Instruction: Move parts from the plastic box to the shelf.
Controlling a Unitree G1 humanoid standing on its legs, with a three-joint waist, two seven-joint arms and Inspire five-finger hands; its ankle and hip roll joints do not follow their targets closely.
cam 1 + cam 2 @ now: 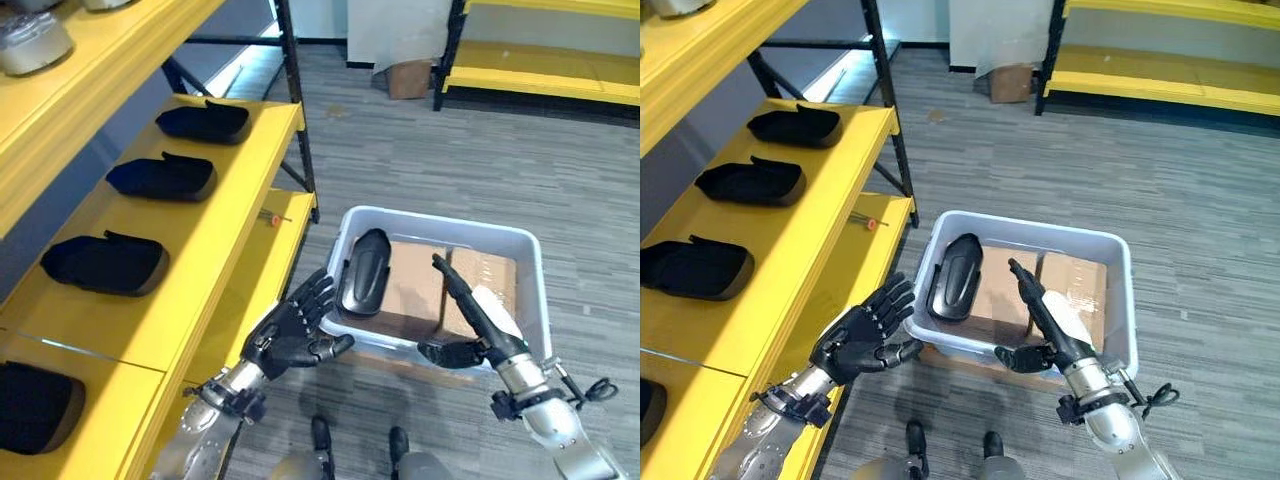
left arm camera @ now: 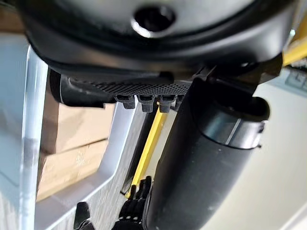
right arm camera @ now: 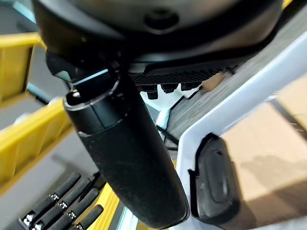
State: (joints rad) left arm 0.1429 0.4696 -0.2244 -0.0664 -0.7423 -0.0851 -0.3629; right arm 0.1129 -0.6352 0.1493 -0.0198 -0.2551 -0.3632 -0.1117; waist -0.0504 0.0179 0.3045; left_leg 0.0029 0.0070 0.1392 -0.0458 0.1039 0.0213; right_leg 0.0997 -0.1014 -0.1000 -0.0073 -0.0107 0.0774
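Grey carpeted floor carries a white plastic box just right of a yellow shelf, where 4 black parts already lie in a row, with a cardboard box far behind. Inside the plastic box, 1 black part leans against the left wall on a cardboard liner, its long axis running near to far. Left hand hovers open just outside that wall, nearer the part than the open right hand at the near rim.
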